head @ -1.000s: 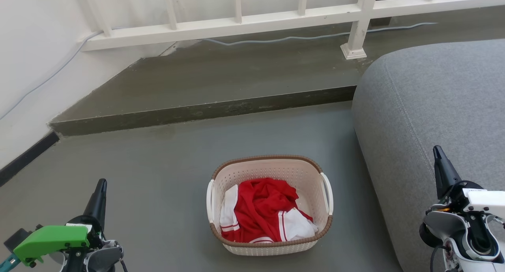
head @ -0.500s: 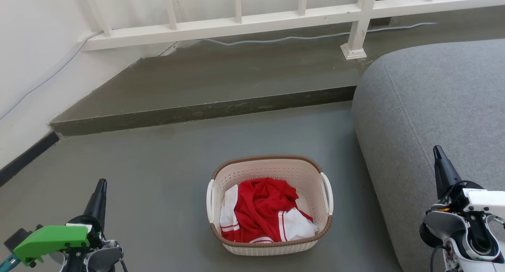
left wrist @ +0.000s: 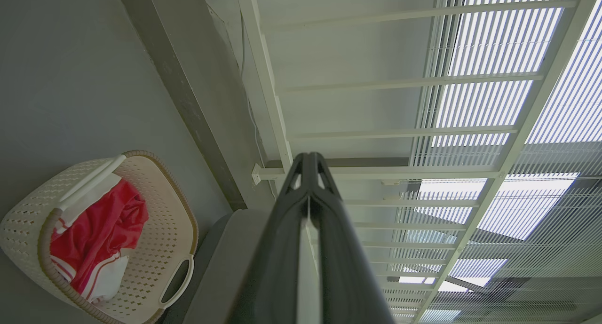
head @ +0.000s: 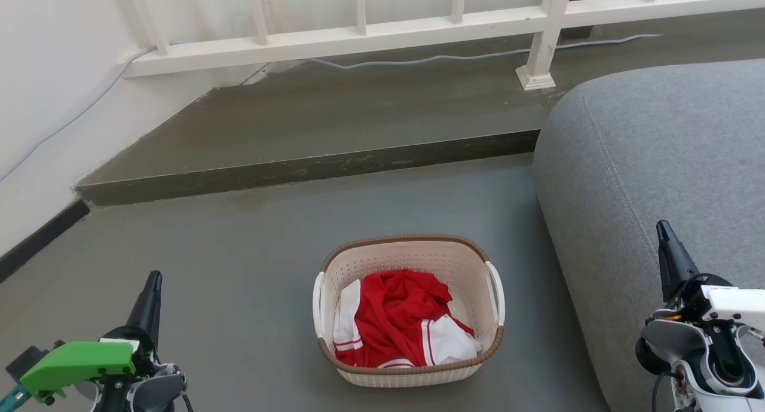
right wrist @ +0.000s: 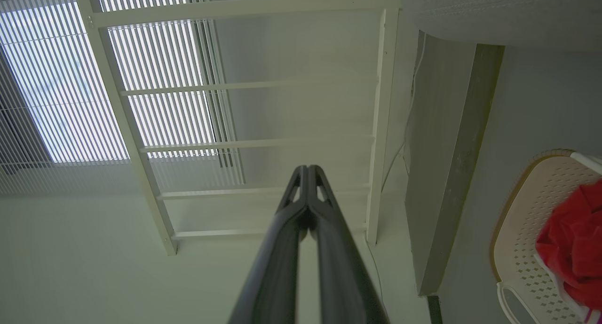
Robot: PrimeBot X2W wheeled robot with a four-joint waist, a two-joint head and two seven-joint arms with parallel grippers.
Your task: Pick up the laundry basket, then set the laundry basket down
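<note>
The laundry basket (head: 412, 258) stands on the grey floor at lower centre: cream-white and perforated, with a brown rim and a white loop handle on each side. Red and white clothing (head: 397, 319) lies inside it. My left gripper (head: 154, 278) is at the lower left, well clear of the basket, fingers pressed together and empty. My right gripper (head: 662, 228) is at the lower right over the sofa's edge, also shut and empty. The left wrist view shows the basket (left wrist: 164, 248) at its lower left beside my left gripper (left wrist: 309, 157). The right wrist view catches the basket (right wrist: 526, 230) at its right edge, away from my right gripper (right wrist: 306, 169).
A grey sofa (head: 657, 155) fills the right side, close to the basket. A raised concrete step (head: 311, 167) crosses the floor beyond the basket, with a white railing (head: 418, 26) and a cable behind it. A white wall (head: 48, 101) runs along the left.
</note>
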